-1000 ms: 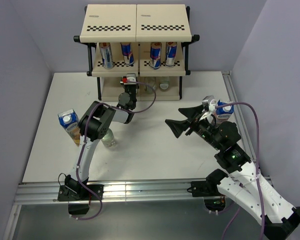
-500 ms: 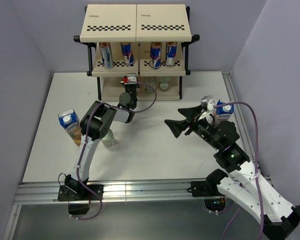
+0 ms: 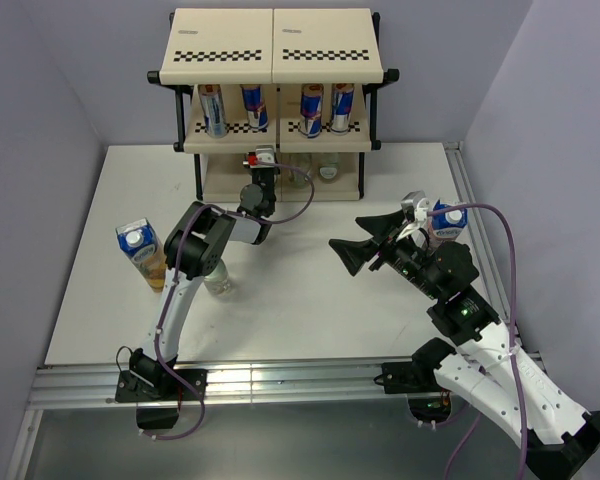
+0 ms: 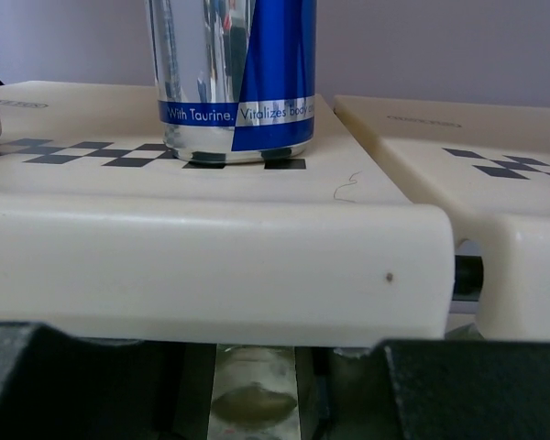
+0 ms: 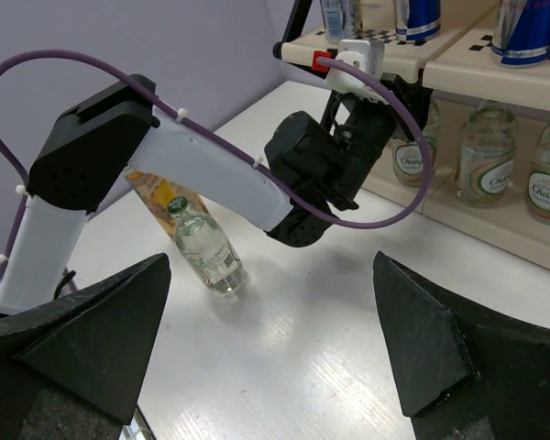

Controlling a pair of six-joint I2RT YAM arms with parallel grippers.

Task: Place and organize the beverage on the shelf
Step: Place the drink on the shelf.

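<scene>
Cream shelf (image 3: 275, 60) at the back of the white table (image 3: 310, 300), seen from overhead. Left arm (image 3: 195, 250) stretched forward, elbow raised, left gripper (image 3: 261, 168) tucked in under the front edge of the middle tier. Right arm (image 3: 460, 300) bent over the right side, right gripper (image 3: 361, 240) hanging above the table, fingers spread wide with nothing between them. Counted from up here: four cans (image 3: 255, 108) upright on the middle tier, one loose bottle (image 3: 217, 278) standing by the left arm, and two cartons. Yellow carton (image 3: 140, 252) near the left edge, second carton (image 3: 447, 222) half hidden behind the right wrist.

Left wrist view next: one can dead ahead on the checkered strip, just the edge of another at far left. Dark fingers (image 4: 73, 385) pinched in on a clear bottle (image 4: 252, 394). Only a sliver of glass visible down there, so probably its upper part.

Right wrist view: own fingers far apart in the bottom corners. Three bottles along the bottom tier, the leftmost right at the left gripper, then two more bottles (image 5: 484, 151) beside it. With the loose one on the table, four in all.
</scene>
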